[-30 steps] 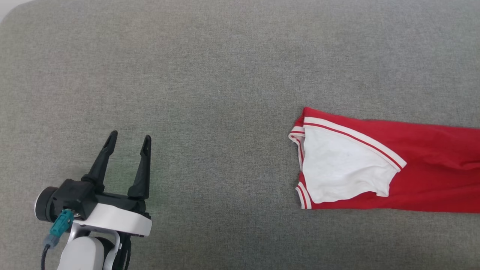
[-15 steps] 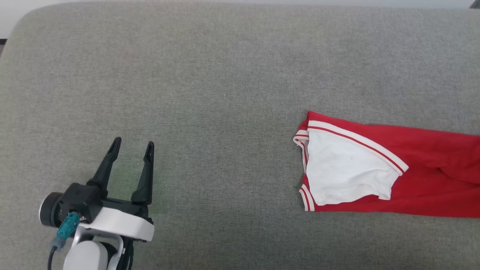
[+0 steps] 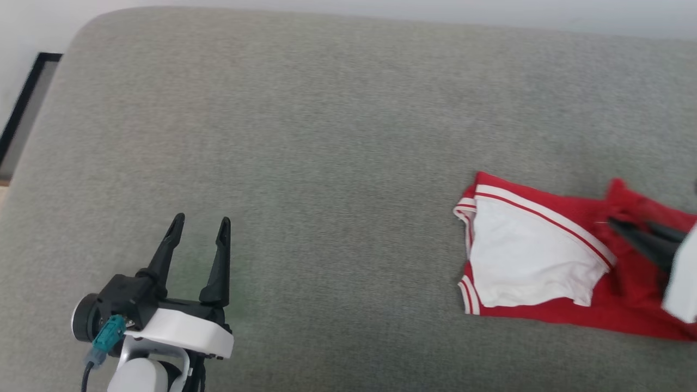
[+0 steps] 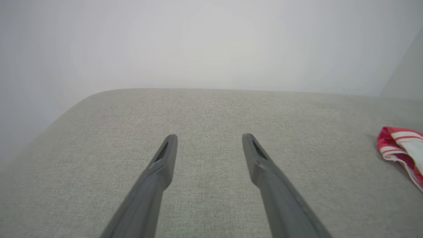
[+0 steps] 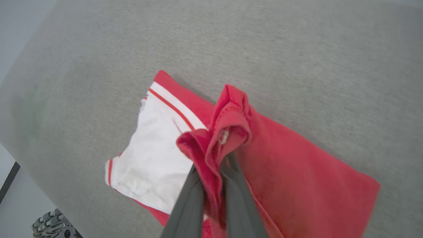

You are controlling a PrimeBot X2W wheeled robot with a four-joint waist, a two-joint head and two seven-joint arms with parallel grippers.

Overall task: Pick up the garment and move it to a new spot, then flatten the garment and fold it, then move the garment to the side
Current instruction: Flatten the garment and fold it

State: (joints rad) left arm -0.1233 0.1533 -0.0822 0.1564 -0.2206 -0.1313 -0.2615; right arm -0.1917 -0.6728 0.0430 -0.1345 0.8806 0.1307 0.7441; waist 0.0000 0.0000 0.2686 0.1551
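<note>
Since the prior frame, the right gripper (image 3: 618, 226) is now showing at the right edge of the head view, and a red fold of the garment (image 5: 297, 185) is standing up off the grey surface (image 3: 326, 163); the camera is also sitting at a new angle. Its fingers (image 5: 190, 201) are pinching that fold, pressed together on it. Rest of the garment is lying flat at the surface's right side, white panel (image 3: 523, 261) twd. centre. The left gripper (image 3: 200, 223) is hovering at lower left, spread wide, gripping nothing, well apart from the garment.
</note>
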